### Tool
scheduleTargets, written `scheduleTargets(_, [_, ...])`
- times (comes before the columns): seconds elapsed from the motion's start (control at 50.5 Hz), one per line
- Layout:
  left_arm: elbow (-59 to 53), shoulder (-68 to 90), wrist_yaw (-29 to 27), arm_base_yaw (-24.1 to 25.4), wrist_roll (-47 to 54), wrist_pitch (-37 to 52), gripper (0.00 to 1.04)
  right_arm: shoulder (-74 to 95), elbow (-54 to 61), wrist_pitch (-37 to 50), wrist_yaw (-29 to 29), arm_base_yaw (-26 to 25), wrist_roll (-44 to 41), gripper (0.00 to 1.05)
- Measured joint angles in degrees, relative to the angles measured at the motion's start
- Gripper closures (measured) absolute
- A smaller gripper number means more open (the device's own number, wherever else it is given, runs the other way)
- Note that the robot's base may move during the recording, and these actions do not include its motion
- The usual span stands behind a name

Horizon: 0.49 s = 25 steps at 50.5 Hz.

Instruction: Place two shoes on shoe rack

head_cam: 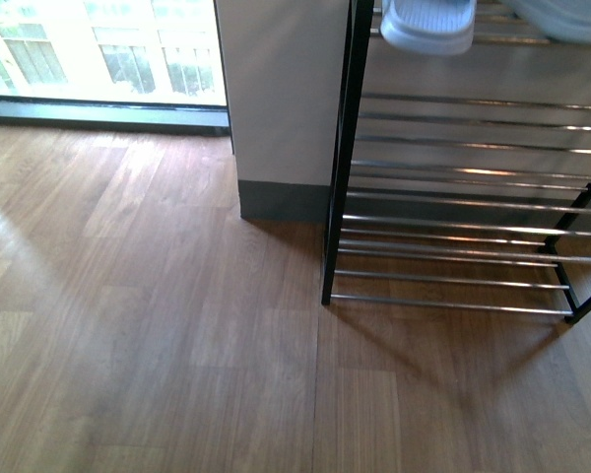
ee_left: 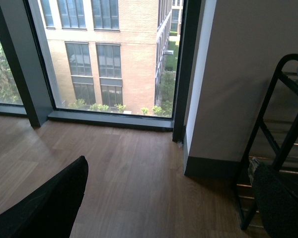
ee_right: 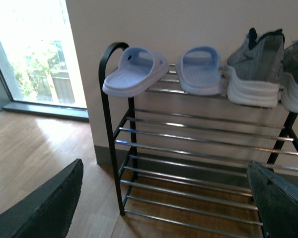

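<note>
Both grey sneakers sat on the top tier of the shoe rack [ee_right: 198,148], at the upper right of the right wrist view: one sneaker [ee_right: 256,67] in full sight beside two pale blue slides [ee_right: 136,72], the second sneaker [ee_right: 295,74] cut by the frame's right edge, so the task looked finished. The main risk was judged to lie in pulling away: the white soles overhung the thin chrome bars, and a careless arm could have knocked a shoe or slide off. The right gripper [ee_right: 164,208] stood released and empty, its dark fingers [ee_right: 44,208] low at either side of its frame; the left gripper [ee_left: 164,203] likewise spread wide, holding nothing. The floor [head_cam: 148,325] was smooth wood-look planking, bare in the front view. A pale wall [head_cam: 281,89] rose behind the rack, with a floor-length window [ee_left: 109,54] at upper left showing a brick building.
</note>
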State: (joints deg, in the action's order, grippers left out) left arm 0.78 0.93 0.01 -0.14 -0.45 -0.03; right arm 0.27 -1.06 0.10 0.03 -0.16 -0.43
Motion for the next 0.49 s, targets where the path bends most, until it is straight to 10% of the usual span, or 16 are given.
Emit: scheduleTargets(0.495, [0.00,-0.02,0.00,0.00,0.00,0.00,0.09,-0.02,-0.02,-0.07,-0.02,0.02,0.04,0.09])
